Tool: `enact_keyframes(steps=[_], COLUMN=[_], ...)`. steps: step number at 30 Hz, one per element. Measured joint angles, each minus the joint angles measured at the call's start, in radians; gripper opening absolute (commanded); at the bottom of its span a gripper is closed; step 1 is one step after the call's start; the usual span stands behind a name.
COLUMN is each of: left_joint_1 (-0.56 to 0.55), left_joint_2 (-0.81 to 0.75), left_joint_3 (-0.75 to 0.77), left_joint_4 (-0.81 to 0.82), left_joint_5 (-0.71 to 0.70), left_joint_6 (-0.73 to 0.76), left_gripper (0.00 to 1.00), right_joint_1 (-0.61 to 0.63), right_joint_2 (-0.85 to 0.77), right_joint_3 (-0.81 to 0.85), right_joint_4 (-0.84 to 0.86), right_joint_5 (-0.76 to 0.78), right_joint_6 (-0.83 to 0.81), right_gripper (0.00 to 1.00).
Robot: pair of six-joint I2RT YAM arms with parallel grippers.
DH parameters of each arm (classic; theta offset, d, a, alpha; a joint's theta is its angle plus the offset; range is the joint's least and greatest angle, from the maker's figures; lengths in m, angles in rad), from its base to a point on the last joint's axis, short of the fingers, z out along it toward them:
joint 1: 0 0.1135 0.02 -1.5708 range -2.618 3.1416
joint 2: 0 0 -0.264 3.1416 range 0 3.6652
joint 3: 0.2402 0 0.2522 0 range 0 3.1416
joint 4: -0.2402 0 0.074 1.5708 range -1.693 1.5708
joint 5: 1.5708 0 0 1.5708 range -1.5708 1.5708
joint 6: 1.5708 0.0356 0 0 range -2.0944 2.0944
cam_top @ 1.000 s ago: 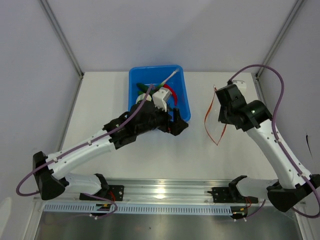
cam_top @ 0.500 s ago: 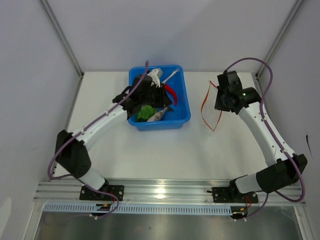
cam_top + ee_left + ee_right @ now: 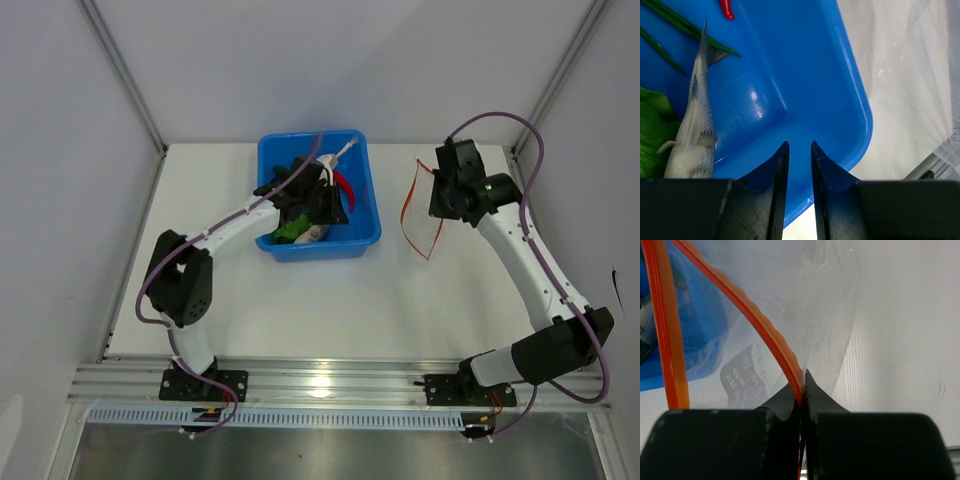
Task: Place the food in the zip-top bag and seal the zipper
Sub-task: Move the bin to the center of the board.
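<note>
Over the last second the left arm has come down from above the blue plastic bin to reach right into it. Its left hand now hangs low over the bin floor, fingers drawn almost together with only a slim gap and nothing between them. The right arm has held up the crinkly clear zip-top bag and carried it a little farther back. There the right hand is clamped on the orange-red zipper strip, the pouch dangling with its mouth apart, beside the bin. By my reading, the bag is being presented while the picker lines up for a first grab. All the food is still in the bin: a whitish fish just left of the fingers, a green leafy cabbage beyond it, and dark green pods and a red chili farther off. The pale white surface is walled by plain grey panels, with an aluminium rail along its near edge.
</note>
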Motion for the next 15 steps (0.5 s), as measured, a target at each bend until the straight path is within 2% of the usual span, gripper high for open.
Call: enact_keyframes(steps=[10, 15], left_joint_1=[-0.003, -0.007], left_joint_2=[-0.002, -0.060], left_joint_3=[-0.169, -0.264], left_joint_4=[0.059, 0.095], left_joint_5=[0.007, 0.003], left_joint_6=[-0.039, -0.055], left_gripper=[0.23, 0.21], right_joint_1=[-0.014, -0.015], right_joint_2=[0.038, 0.044], right_joint_3=[0.000, 0.000], right_joint_4=[0.025, 0.027], right_joint_5=[0.000, 0.002], right_joint_6=[-0.017, -0.026], right_gripper=[0.00, 0.00])
